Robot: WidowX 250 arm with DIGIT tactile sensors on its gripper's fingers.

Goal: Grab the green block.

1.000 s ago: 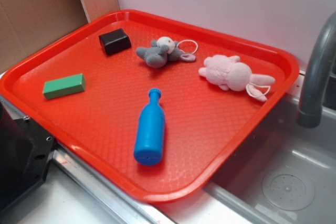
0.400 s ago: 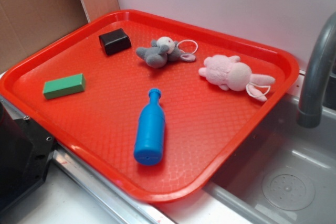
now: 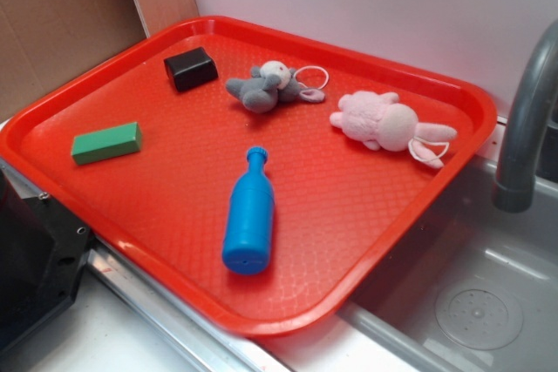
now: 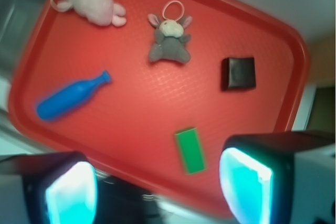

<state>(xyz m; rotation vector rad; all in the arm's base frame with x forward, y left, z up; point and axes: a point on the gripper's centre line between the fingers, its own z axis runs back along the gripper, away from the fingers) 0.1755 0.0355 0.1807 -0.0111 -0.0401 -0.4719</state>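
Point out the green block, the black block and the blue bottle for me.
green block (image 3: 106, 143), exterior view, middle of its top face.
black block (image 3: 191, 68), exterior view, centre of its body.
blue bottle (image 3: 248, 224), exterior view, middle of its wide body.

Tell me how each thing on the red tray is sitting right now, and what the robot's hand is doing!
green block: lying flat, untouched
black block: resting flat
blue bottle: lying on its side
grey plush: lying down
pink bunny: lying down
red tray: sitting by the sink
hand: open, above the tray, holding nothing
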